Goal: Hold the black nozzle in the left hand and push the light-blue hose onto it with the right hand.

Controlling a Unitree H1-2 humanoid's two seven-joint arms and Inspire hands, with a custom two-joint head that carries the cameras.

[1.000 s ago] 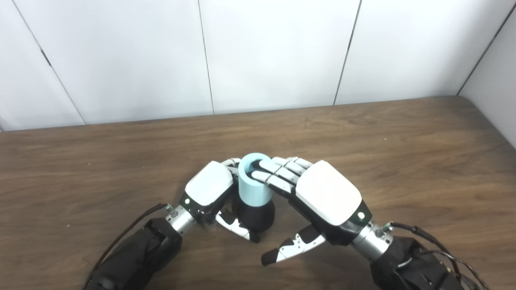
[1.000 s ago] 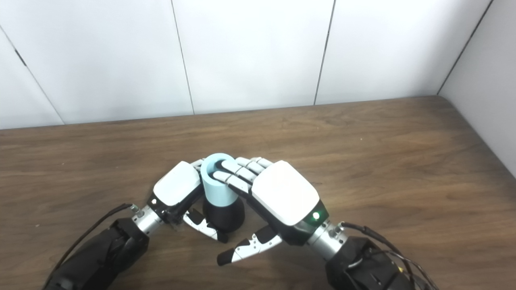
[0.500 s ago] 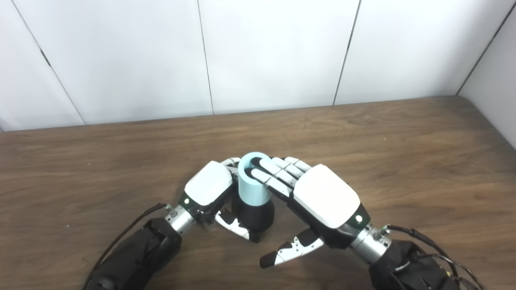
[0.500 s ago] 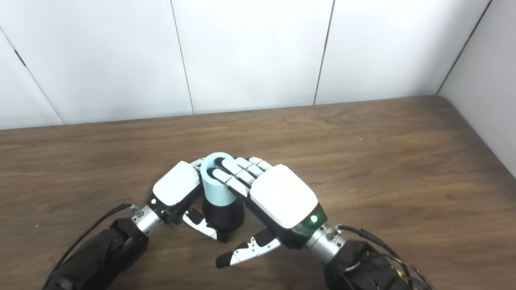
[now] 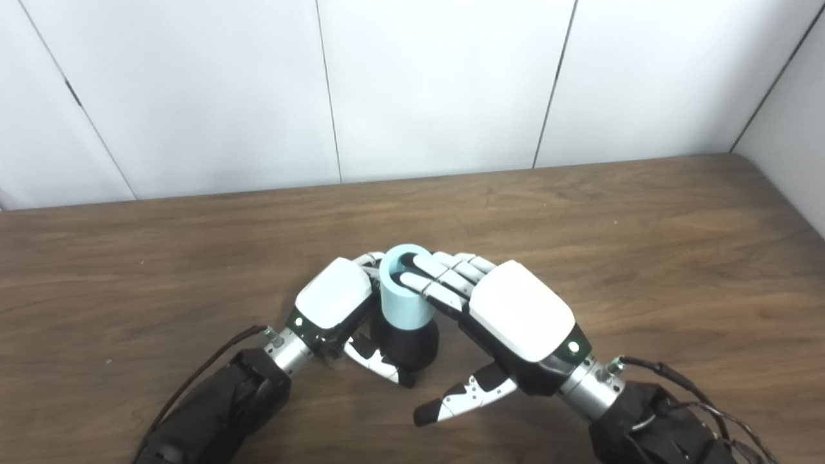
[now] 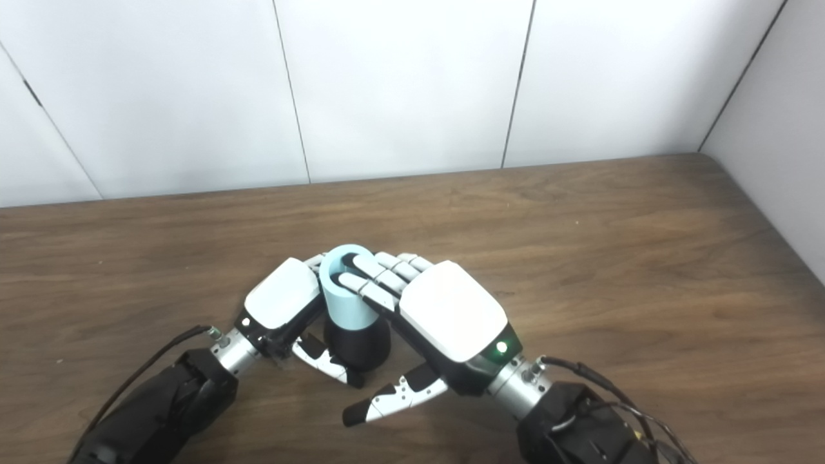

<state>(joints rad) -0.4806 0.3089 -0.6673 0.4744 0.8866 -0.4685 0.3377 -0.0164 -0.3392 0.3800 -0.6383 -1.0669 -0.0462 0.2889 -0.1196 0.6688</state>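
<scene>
The black nozzle (image 5: 412,345) stands upright on the table, near the front at the middle. A light-blue hose (image 5: 403,303) sits on top of it, its open end facing up. My left hand (image 5: 334,301) is shut on the nozzle from the left, with the thumb across the black base and the fingers curled behind the hose. My right hand (image 5: 519,319) comes in from the right with its fingers (image 5: 432,283) lying flat over the hose's top rim. Its thumb (image 5: 461,399) sticks out low, apart from both parts.
The brown wooden table (image 5: 644,245) runs back to white wall panels (image 5: 438,90). A grey wall (image 6: 773,129) borders the right edge. Cables trail from both wrists near the front edge.
My right hand has edged slightly left. The hose, the nozzle and my left hand have barely moved.
</scene>
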